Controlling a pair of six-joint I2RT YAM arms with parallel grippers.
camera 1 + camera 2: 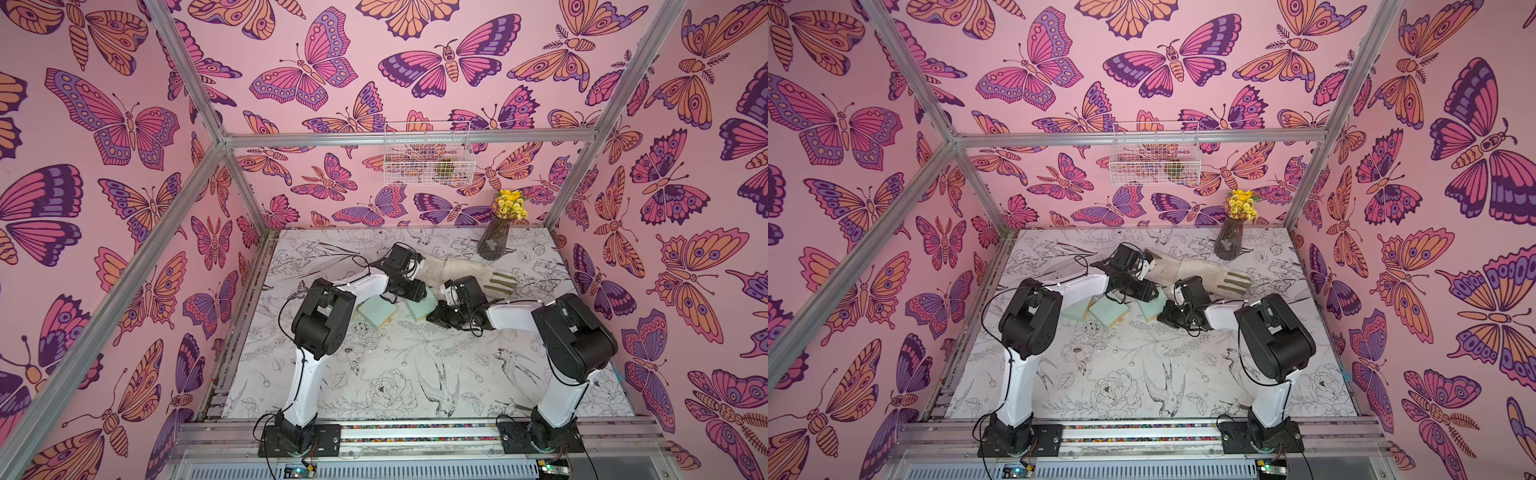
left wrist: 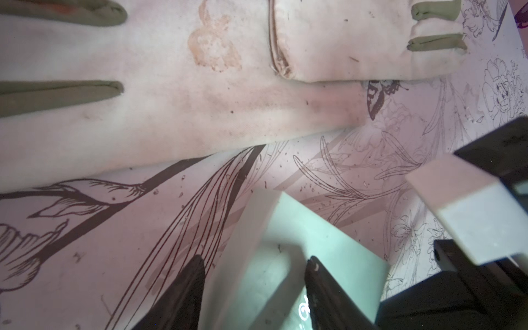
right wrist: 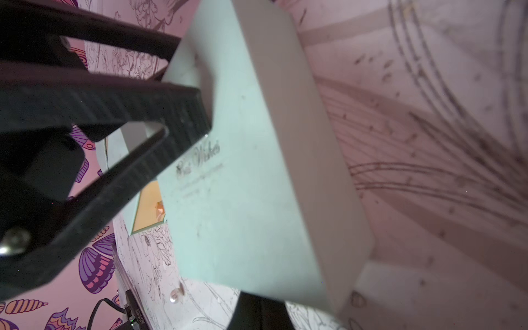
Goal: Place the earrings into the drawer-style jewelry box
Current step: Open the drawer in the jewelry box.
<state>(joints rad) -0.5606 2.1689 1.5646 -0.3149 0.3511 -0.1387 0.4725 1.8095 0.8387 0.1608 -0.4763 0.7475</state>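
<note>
Right gripper pinches the jewelry box edge; left gripper clasps its sides. A pearl earring lies loose on the tabletop. If you tug unevenly, the box may slip.

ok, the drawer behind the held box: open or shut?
Cannot tell: the right wrist view shows some yellow of the drawer, past the mint box, but not whether it is out or how far.

Top views: left arm's wrist covers part of the jewelry box. Pale specks are too small to identify.
Left wrist view: left gripper fingers are cut by the frame edge, and their contact with the box is blurred.
Right wrist view: lid lettering is smeared, orange item indistinct.
</note>
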